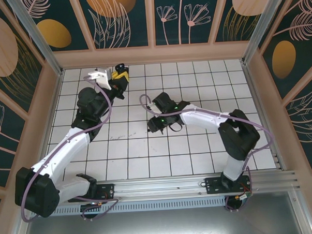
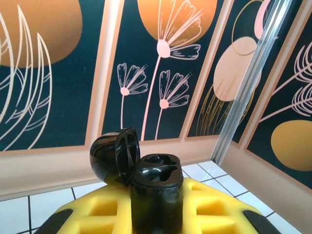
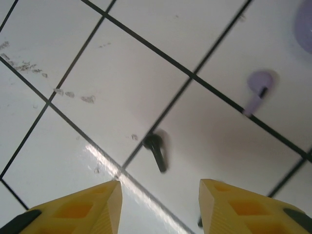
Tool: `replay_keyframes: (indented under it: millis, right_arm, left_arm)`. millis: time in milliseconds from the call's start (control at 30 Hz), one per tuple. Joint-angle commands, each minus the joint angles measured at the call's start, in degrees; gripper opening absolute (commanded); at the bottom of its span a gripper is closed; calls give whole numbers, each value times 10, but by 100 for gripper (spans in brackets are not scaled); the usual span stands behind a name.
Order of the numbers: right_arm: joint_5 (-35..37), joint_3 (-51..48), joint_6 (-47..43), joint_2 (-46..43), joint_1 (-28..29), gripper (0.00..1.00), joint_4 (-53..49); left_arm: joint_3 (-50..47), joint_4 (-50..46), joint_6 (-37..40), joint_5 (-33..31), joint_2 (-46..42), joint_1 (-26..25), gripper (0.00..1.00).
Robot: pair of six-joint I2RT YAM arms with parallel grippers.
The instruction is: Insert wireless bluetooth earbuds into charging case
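Observation:
My left gripper [image 1: 119, 78] is raised at the back left of the tiled table and is shut on a black charging case [image 2: 156, 195]. The case stands upright between the yellow fingers [image 2: 219, 207]. Its lid [image 2: 114, 156] is flipped open to the left, and both sockets are empty. My right gripper [image 3: 158, 184] hangs open just above the table's middle [image 1: 155, 125]. A black earbud [image 3: 156, 151] lies on a grid line just ahead of its fingertips. A lilac earbud [image 3: 257, 90] lies further ahead to the right. A small dark object [image 3: 200, 223] peeks out beside the right finger.
The edge of a round lilac case [image 3: 304, 24] shows at the top right of the right wrist view. White tiles [image 1: 198, 146] stretch between the arms and the patterned walls [image 1: 151, 18]. A metal post [image 2: 253, 78] stands in the far corner.

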Motion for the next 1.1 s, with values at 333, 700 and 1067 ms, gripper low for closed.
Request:
replay_keyframes:
  millis: [333, 700, 1067]
  right_arm:
    - [55, 107, -85, 122, 38, 44, -77]
    - [60, 137, -92, 157, 44, 41, -84]
    - [59, 141, -92, 171, 44, 36, -88]
  left_arm:
    - [-10, 42, 2, -33, -25, 0, 0]
    - [-12, 42, 5, -39, -34, 0, 0]
    - [-15, 43, 4, -38, -37, 0, 0]
